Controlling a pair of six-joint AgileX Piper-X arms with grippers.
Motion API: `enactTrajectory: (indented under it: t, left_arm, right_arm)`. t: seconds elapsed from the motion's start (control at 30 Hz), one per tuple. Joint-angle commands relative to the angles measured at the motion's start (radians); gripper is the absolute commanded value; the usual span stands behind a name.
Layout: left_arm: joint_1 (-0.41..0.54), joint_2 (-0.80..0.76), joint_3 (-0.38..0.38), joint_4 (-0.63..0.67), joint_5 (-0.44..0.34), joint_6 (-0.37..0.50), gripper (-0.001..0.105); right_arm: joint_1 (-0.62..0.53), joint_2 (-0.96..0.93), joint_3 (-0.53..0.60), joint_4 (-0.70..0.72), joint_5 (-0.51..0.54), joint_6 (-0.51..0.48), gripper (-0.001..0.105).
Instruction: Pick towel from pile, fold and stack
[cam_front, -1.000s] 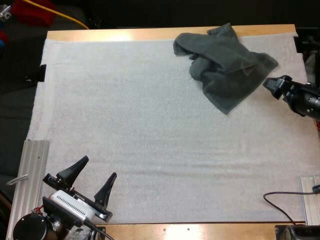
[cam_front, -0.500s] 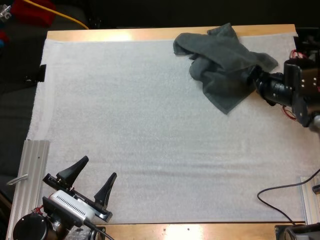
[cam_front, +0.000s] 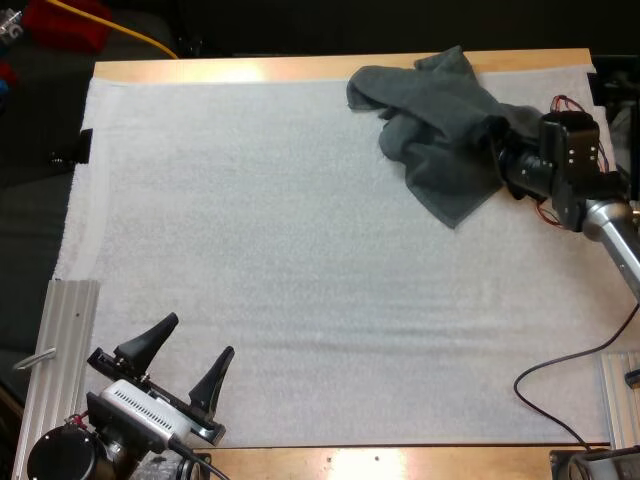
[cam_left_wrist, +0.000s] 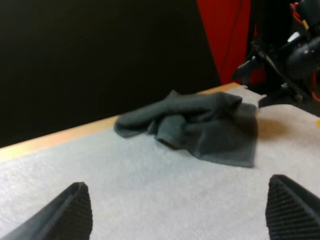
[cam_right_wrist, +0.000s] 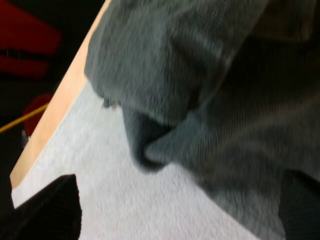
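Towel: One dark grey-green towel (cam_front: 445, 130) lies crumpled at the far right of the white mat (cam_front: 300, 260), its far edge reaching the wooden rim of the counter (cam_front: 250, 68).
Lie of the cloth: It sits roughly diamond-wise. One loose corner points toward the near side of the mat, and a thick bunched fold runs along the side away from the right arm.
Right pincer: The right pincer (cam_front: 503, 162) is at the towel's right-hand edge, pointing across the mat into the cloth. The wrist view shows its two black fingers (cam_right_wrist: 52, 210) standing wide apart with nothing clamped, and towel and a patch of bare mat between them.
Left pincer: The left pincer (cam_front: 185, 360) rests at the near left corner of the mat, its fingers spread wide and holding nothing, well apart from the towel.
Bearing: The towel lies straight ahead of the right pincer, on the side toward the mat's middle. From the left pincer it sits diagonally across the whole mat.
Nearer arm: The right, plainly.
Step in hand: Most likely the pick, with the right arm lining up on the edge nearest it. No folding appears to have begun.
Next move: It would call for closing on a single edge or corner, not the bunched mass beyond.
Risk: A bite into doubled layers could lift the towel in a wad, making it harder to spread flat.
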Motion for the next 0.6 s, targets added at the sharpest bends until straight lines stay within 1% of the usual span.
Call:
enactTrajectory:
  t: [0.0,0.1,0.2,0.33,0.47,0.57]
  left_arm:
    - [-0.002,-0.136,0.000,0.009,0.012,-0.008,0.069]
    - [-0.002,-0.136,0.000,0.013,0.020,-0.008,0.069]
    - [-0.002,-0.136,0.000,0.013,0.020,-0.008,0.069]
    - [-0.002,-0.136,0.000,0.013,0.020,-0.008,0.069]
    - [-0.002,-0.136,0.000,0.013,0.020,-0.008,0.069]
    - [-0.002,-0.136,0.000,0.013,0.020,-0.008,0.069]
  right_arm:
    - [-0.002,0.012,-0.009,-0.036,0.027,0.004,0.078]
    - [-0.002,0.048,-0.009,-0.080,0.075,0.012,0.078]
    - [-0.006,0.089,-0.009,-0.161,0.090,0.044,0.078]
    - [-0.017,0.141,-0.009,-0.267,0.087,0.117,0.078]
    - [-0.039,0.192,-0.013,-0.368,0.061,0.189,0.078]
    - [-0.051,0.226,-0.032,-0.397,0.037,0.199,0.078]
